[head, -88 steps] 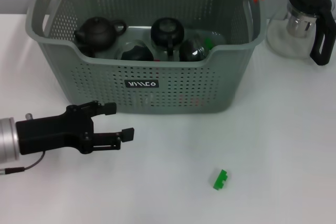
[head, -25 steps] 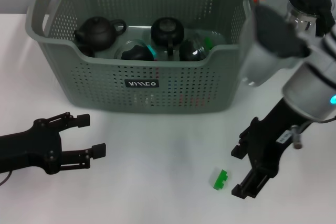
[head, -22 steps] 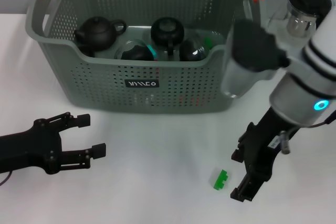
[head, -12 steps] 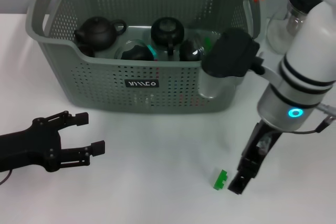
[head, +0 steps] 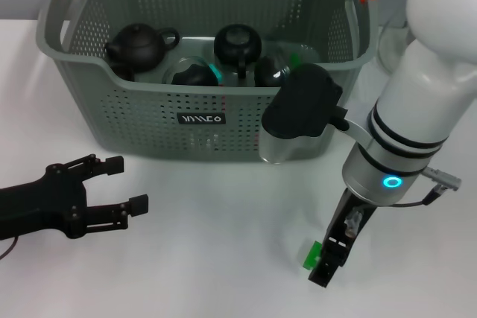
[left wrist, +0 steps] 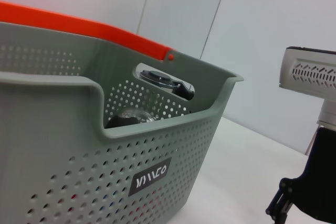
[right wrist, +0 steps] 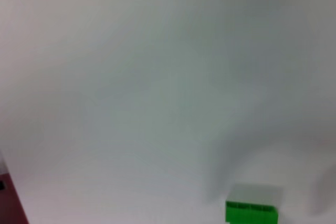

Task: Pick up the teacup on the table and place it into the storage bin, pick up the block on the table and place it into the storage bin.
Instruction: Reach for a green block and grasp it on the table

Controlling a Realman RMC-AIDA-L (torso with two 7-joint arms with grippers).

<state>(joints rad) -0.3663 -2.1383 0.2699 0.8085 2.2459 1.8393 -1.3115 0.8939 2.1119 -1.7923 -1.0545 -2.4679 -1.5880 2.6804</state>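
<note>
Here the green block is seen lying on the white table, well in front of the storage bin and off toward its right-hand corner. The right gripper is lowered directly beside the block, on the side away from the left arm, with its dark finger tip touching or nearly touching the table just next to it. Only one finger is clearly made out in the head view, so whether the jaws are spread or closed cannot be told. The block's long axis is judged to run roughly from the bin's front wall toward the robot, slightly tilted. In the right wrist view the block is shown at the picture's edge, not centred, so a small shift toward the block is likely needed before closing.

The left gripper is held low over the table, in front of the bin's left corner, fingers spread wide and empty, far from the block. The right arm is plainly the nearer one.
</note>
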